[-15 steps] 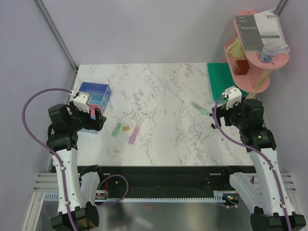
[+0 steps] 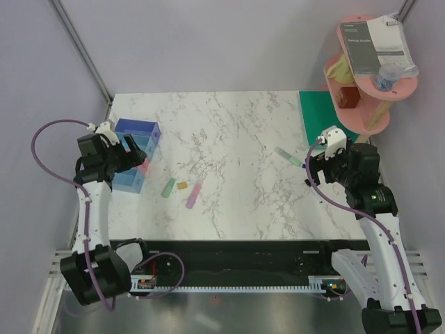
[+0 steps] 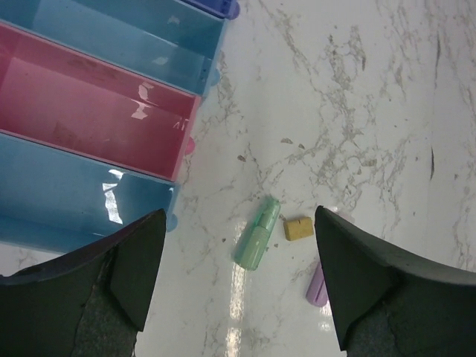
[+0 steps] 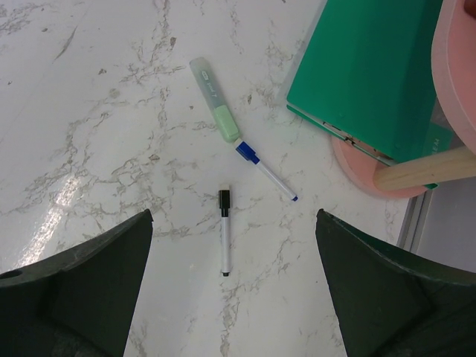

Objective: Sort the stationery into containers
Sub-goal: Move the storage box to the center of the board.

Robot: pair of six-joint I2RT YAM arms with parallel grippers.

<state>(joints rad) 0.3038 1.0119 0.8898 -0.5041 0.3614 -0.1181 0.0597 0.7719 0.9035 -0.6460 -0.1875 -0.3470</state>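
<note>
The four joined bins sit at the table's left; in the left wrist view I see the dark blue corner, a light blue bin, the pink bin and a light blue bin, all empty where visible. My left gripper hangs open over them, and in its wrist view it is empty. Just right lie a green marker, a tan block and a pink marker. My right gripper is open above a green highlighter, a blue-capped pen and a black-capped pen.
A green folder lies at the back right corner. A pink tiered shelf stands beside it, with a spiral booklet on top. Its base is close to the pens. A wall post runs along the left edge.
My left arm has swung back and left, so its gripper now sits over the bins instead of at their near end. The right arm has barely moved. No item has moved.
</note>
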